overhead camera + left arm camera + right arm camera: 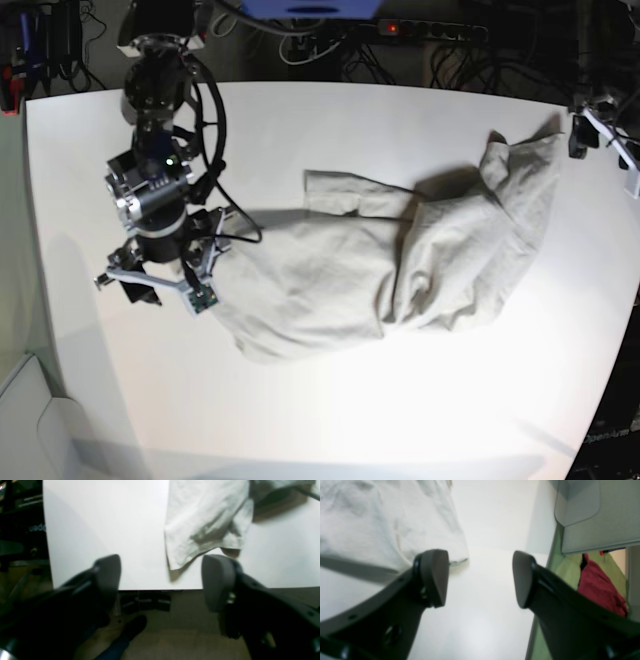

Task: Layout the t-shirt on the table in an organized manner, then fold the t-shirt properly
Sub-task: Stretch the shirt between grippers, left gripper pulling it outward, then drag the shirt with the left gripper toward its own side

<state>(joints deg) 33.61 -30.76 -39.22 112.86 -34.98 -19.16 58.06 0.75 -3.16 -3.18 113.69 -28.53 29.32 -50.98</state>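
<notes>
T-shirt point(400, 270): I see light grey-beige cloth, rumpled and bunched, spread across centre to upper right of the base view. One corner lies near the far edge of the white table point(300, 410).

Base view: bright overhead light, strong glare patch washing out near half of table point(330, 400); surroundings beyond far edge dim. Table edges bow (wide-angle distortion). Shadow falls beside right arm and under raised folds of t-shirt point(400, 270).

Left wrist view: soft, slightly blurred throughout; fingers point(220, 580) out of focus, dark floor below grainy. Cloth corner casts dark shadow on white surface.

Right wrist view: overexposed; tabletop nearly featureless, shirt texture smeared, fingers point(435, 577) blurred close to lens.
</notes>
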